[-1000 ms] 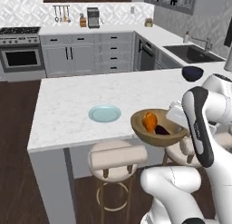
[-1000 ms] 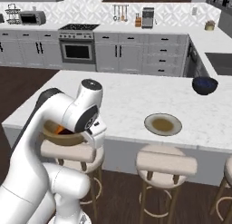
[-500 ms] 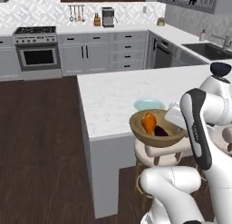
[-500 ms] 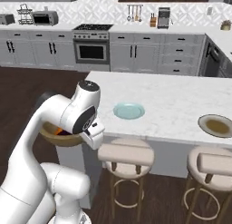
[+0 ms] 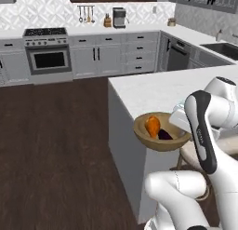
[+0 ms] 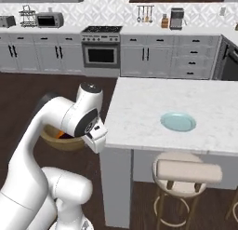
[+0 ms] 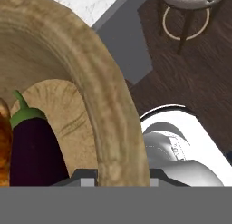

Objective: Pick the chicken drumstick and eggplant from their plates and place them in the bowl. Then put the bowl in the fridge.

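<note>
Left base view: the bowl [image 5: 161, 132] hangs in the air just off the island's [image 5: 153, 91] near corner, held level, which makes sense since a tilt would dump the food. Inside it sit the drumstick [image 5: 152, 125] and, just beside it, the eggplant [image 5: 165, 134]. The arm covers the bowl's right rim, and the gripper itself is visible there.

Right base view: the bowl [image 6: 62, 138] peeks out from behind the arm, left of the island [image 6: 139, 112] and clear of it. A bit of orange shows inside. The blue plate [image 6: 178, 121] sits bare on the island top, so the loading step looks done to me and what's left is hauling the bowl to the fridge.

Hand view: the bowl's thick wall [image 7: 108, 105] runs straight up between the 2 fingertips at the bottom, so the gripper is clamped tight on the rim. The eggplant [image 7: 34, 150] lies inside, touching the drumstick [image 7: 4, 146] at the left edge.
</note>
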